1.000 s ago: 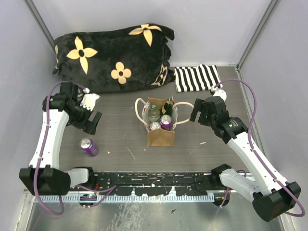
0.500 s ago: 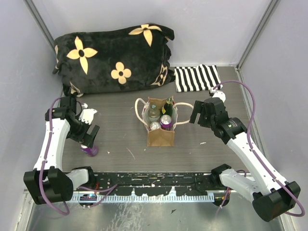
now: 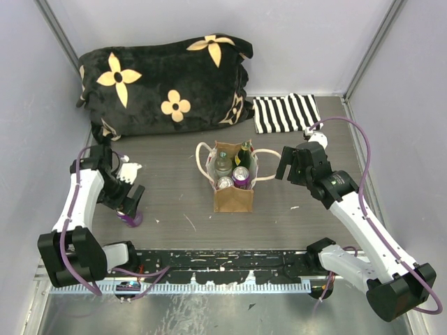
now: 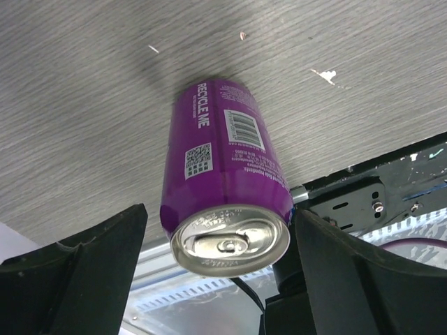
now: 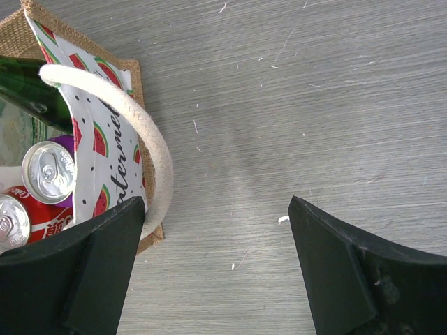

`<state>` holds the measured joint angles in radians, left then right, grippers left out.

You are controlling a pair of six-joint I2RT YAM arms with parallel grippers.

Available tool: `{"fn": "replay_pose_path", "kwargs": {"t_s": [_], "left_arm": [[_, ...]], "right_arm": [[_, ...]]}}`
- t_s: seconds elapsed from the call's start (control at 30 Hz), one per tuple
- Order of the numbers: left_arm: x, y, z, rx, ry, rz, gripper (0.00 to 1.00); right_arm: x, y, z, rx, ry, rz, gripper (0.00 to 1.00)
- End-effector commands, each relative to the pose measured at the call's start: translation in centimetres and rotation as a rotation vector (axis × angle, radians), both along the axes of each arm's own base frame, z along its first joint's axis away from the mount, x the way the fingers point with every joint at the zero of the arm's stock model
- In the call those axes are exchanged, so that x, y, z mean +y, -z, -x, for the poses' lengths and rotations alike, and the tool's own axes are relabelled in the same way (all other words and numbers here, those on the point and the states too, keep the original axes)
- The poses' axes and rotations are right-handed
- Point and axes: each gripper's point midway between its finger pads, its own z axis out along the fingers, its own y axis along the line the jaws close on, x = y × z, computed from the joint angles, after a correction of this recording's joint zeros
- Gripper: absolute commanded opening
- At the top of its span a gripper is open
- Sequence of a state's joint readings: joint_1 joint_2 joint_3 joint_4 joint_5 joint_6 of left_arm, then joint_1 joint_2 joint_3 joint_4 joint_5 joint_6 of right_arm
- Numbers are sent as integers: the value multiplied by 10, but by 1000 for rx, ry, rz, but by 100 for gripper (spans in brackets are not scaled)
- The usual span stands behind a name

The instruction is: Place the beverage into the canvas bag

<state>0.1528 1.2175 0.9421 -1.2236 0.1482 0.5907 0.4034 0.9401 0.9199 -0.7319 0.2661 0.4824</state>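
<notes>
Purple can (image 4: 220, 157): the drink to be packed. Stands upright on the grey table (image 3: 174, 188), directly between the fingers of the left pincer (image 4: 222, 241).
Left pincer: jaws apart, one finger on each side of the can, not yet clamped. A second ago it hung above and behind the can; it has since dropped and swung in to straddle it. Judged: approach complete, closing and lifting remain.
Canvas bag (image 3: 233, 199): upright, well off to the right of the left pincer. Already holds a green bottle (image 5: 31, 87) and other cans.
Right pincer (image 5: 216, 220): jaws apart, empty, held just beside the bag. One finger is at the bag's rope handle (image 5: 150, 132). Position unchanged over the last second.
</notes>
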Motion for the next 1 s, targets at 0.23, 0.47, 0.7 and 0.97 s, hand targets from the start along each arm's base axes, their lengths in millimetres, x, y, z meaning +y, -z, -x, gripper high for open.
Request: {"fn": "replay_pose_path", "kwargs": {"t_s": [0.23, 0.47, 0.7, 0.97], "left_arm": [[-2, 12, -7, -18, 87, 26, 60], [-8, -9, -34, -68, 58, 70, 17], [-38, -95, -95, -236, 37, 186, 0], [-143, -235, -171, -546, 164, 377, 0]], "right_arm": [[3, -16, -7, -48, 9, -29, 90], [2, -15, -7, -48, 12, -27, 90], [3, -12, -8, -44, 14, -28, 90], [4, -9, -8, -33, 10, -27, 90]]}}
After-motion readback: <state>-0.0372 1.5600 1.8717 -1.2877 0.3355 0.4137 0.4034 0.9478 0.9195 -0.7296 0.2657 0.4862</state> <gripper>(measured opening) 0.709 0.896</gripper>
